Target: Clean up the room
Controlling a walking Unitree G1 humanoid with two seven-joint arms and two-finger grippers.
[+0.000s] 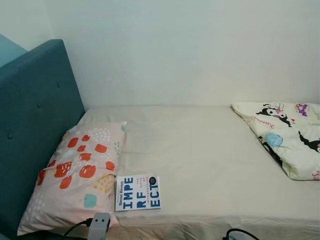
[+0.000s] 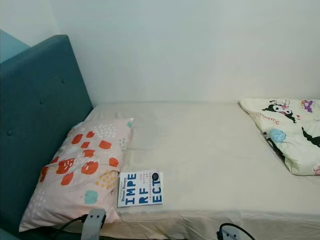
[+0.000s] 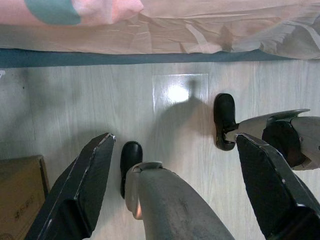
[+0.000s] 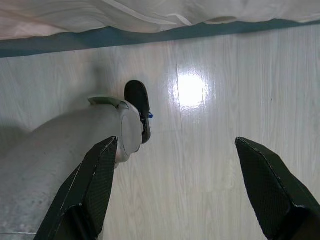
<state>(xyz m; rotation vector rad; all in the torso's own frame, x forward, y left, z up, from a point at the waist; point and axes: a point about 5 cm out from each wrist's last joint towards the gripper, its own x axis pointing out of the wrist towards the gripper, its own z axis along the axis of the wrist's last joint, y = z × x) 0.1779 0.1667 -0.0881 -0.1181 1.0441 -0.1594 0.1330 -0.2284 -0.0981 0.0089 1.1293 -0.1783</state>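
The robot stands at the near edge of a bed (image 1: 210,150) with a pale sheet, a teal headboard (image 1: 35,115) at the left. A book (image 1: 138,192) lies flat on the mattress close to the near edge, its cover up, touching the right side of a pink pillow (image 1: 80,170) printed with orange blobs. A folded cartoon-print blanket (image 1: 290,135) sits at the far right, well apart from the book.

Both arms hang low beside the legs. The left pincer (image 3: 175,190) points down at the wooden floor (image 3: 60,110), its fingers spread wide and holding nothing; the right pincer (image 4: 175,190) is the same, spread and empty above the floor. The robot's black feet (image 3: 224,120) stand just short of the bed's edge.

The book looks like the stray item here, so the step in hand is likely to pick it up. It lies thin and flat, so a good grasp would come from the near edge, sliding one finger under the overhanging or free side while the other presses on the cover, rather than pinching straight down into the soft mattress. The left arm is nearer to it. Care is needed not to snag the pillow corner or drag the sheet.

A cardboard box (image 3: 20,195) stands on the floor at the left; I cannot tell what it holds.
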